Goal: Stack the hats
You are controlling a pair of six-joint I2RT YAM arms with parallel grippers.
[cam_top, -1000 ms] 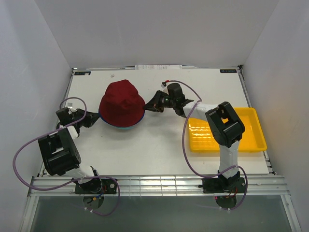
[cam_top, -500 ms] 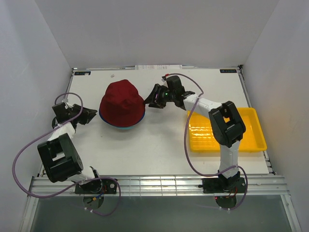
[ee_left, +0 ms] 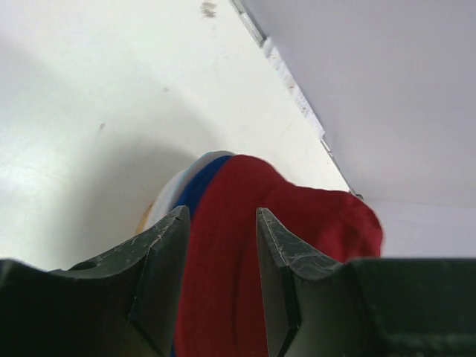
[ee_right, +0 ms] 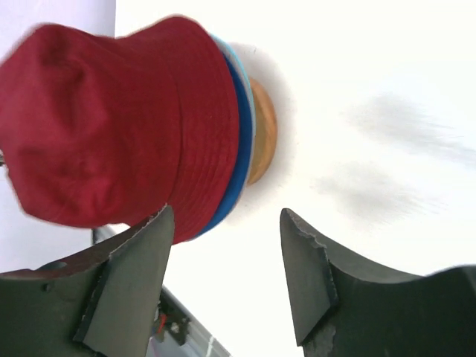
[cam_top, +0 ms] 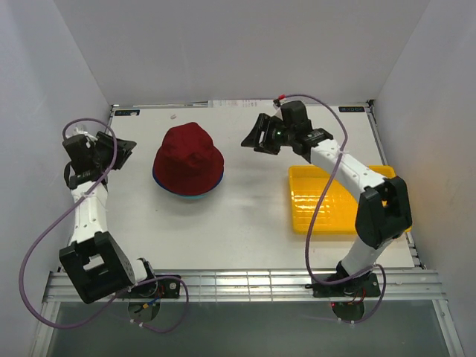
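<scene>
White walls are closing in a white surface [cam_top: 245, 223] on 3 sides, and a yellow tray [cam_top: 349, 202] is lying at its right edge. Left of centre, the hats are sitting as 1 pile on a wooden stand [ee_right: 264, 130]. The dark red hat [cam_top: 187, 155] is lying on top with its crown up. A royal blue hat [ee_right: 239, 149] is showing only its brim beneath it, and a teal hat [cam_top: 187, 195] is peeking out lower down. Whether a grey one is lying inside the pile cannot be told.

The left tool [ee_left: 220, 214] is hanging partly open with nothing between its fingers. It is pointing at the pile from the left side and is well apart from it. The right tool [ee_right: 225, 213] is standing wider open, also empty, and is facing the pile from the right with a gap of bare surface between them.

No loose hat is showing in the top view, so the stacking step is looking finished, with both arms standing off. The brims are looking fairly concentric, so the next move probably calls for no more than parking both arms. If the pile were to need squaring, it would call for a light pinch on the red brim, since the soft fabric would be likely to drag the hats underneath.
</scene>
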